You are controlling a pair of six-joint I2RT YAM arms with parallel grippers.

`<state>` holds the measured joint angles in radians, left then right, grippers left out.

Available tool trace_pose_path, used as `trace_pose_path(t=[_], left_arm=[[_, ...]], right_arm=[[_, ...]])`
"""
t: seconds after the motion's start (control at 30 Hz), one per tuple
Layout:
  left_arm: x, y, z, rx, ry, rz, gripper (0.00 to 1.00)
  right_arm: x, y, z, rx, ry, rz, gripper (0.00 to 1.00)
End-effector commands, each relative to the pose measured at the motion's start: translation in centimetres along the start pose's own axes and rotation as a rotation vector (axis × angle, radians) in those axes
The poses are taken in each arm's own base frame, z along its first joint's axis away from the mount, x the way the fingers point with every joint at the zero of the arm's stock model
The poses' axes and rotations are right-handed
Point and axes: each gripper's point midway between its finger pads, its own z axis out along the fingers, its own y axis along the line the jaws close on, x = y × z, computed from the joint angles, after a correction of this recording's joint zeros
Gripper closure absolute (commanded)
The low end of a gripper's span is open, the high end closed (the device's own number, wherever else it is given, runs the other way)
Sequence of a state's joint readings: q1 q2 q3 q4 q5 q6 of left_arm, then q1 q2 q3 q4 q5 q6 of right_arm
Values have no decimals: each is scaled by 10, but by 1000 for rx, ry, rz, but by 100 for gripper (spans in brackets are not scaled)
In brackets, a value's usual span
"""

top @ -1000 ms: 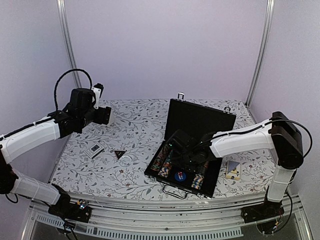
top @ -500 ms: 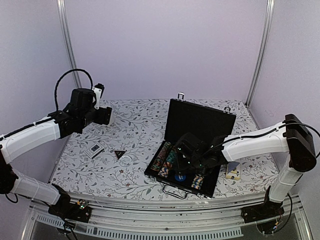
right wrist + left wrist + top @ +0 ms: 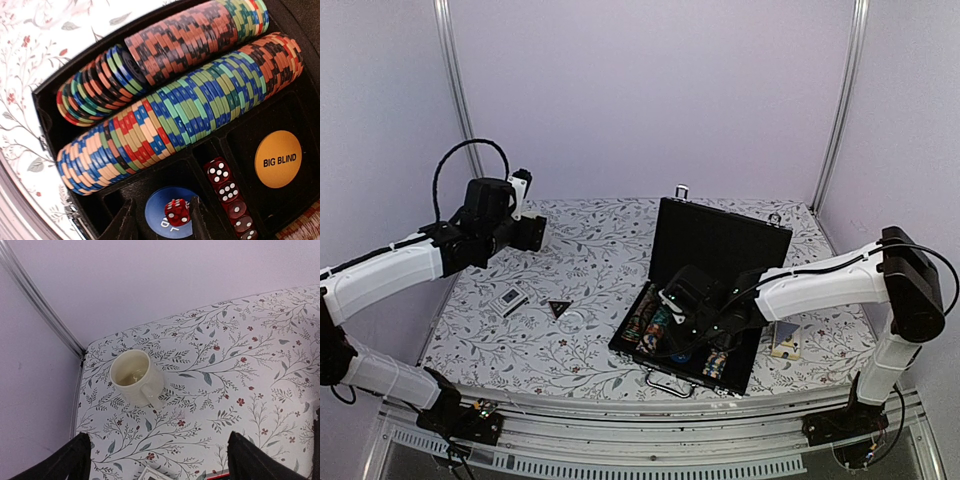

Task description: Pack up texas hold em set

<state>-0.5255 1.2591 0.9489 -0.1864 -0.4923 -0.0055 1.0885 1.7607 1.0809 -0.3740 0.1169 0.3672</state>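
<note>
Right fingers (image 3: 125, 226): parted, straddling loose red die (image 3: 176, 211), gripping nothing.
Loose red die: on blue disc (image 3: 156, 212), inside briefcase (image 3: 720, 240).
Chip rows (image 3: 190, 110): long axis diagonal, beyond the fingers.
Briefcase: open on worktop (image 3: 590, 250), handle (image 3: 668, 383) toward the arms.
Left fingers (image 3: 75, 460): spread wide, empty.

Open briefcase (image 3: 720, 240) sits right of centre on the table (image 3: 600, 250). Inside it, chip rows (image 3: 165, 115) lie side by side, with dice (image 3: 227, 192) slotted beside them. Triangle (image 3: 558, 308) lies left of the case, probably a card deck (image 3: 510, 299) just further left, and the mug (image 3: 136, 377) is in the far left corner.
</note>
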Motion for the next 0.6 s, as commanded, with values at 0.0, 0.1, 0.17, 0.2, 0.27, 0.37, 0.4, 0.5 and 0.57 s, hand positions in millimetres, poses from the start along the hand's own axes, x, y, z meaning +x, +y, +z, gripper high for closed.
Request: trace_pose_path(t=[0.0,0.1,0.17,0.2,0.27,0.37,0.4,0.5,0.57], left_arm=[[-2,-7,0,5,-3,23,5],[-2,-7,0,6,-3,24,5],[-2,-8,0,8,-3,24,5],[-2,-8,-1,7,-4,24,5],[-2,-9,0,8,-3,25,5],[-2,-9,-1,11,-4,27,5],[-3,-9,-1,11,-5,26,5],[-3,-9,-1,12,-5,27,5],[-3,-10,-1,13,-5,27,5]], right_arm=[[6,-3,5,37,35,-77,65],[6,-2,7,35,42,-85,67],[7,-2,10,40,50,-89,67],[7,-3,10,43,55,-89,68],[8,-3,12,49,62,-93,69],[8,-4,11,54,62,-96,71],[8,-5,10,56,63,-97,72],[7,-6,9,62,61,-98,76],[8,-6,9,65,63,-99,78]])
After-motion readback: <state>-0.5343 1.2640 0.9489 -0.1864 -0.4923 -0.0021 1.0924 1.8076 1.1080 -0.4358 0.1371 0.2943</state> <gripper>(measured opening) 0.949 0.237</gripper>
